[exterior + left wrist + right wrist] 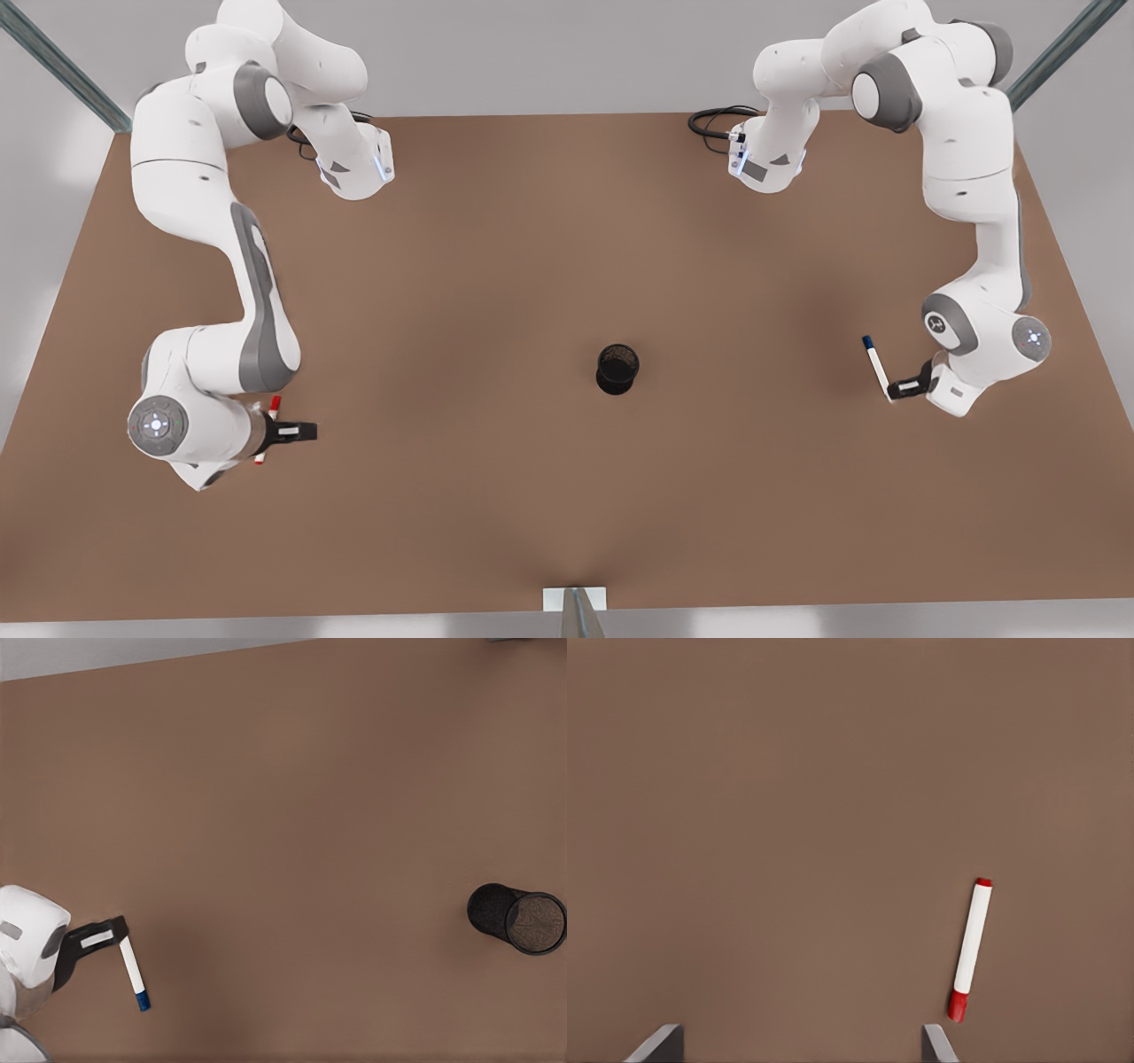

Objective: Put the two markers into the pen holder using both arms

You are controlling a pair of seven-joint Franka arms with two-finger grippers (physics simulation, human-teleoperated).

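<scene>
While our left hand [905, 388] pinches the blue marker [877, 368], we should centre the wide-open, empty right hand [301, 431] across the red marker [971, 950].

Loads of room here tbh. The brown surface [496, 266] is bare from both sides in to the pen holder [617, 369], which stands alone mid-surface with its mouth unblocked from above. Over on the front view's left, the red marker [971, 950] lies flat just beside the spread right pincer [799, 1032]. On the front view's right, the blue marker [875, 365] sticks out of the left pincer [893, 390], well apart from the holder.
</scene>
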